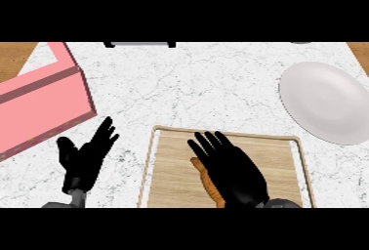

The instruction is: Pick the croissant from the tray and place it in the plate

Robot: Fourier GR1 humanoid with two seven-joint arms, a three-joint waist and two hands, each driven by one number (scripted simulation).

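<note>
White marble-patterned stone makes up the desk [202,83], with a strip of brown wood showing at its far corners. A wooden tray [173,171] with a pale rim sits at about six o'clock in the head view. The right robot hand [234,171] is over the tray, palm down, its fingers straight and slightly spread, pointing toward eleven o'clock. The croissant [205,181] lies on the tray directly beneath this hand; only a golden-brown strip of it shows along the hand's nine o'clock edge, near the thumb. Whether the palm touches the croissant cannot be told, and the fingers are not curled round it.

At about two o'clock, well apart from the tray, lies the white plate [324,102], bare on its surface. The left robot hand [85,156] rests at about eight o'clock, just beside the tray's left rim, fingers up and relaxed, holding nothing. A pink box [39,110] lies at about ten o'clock, tilted, with a darker band running across its top. At twelve o'clock, a dark-legged grey object [140,44] is cut off by the view's edge.
</note>
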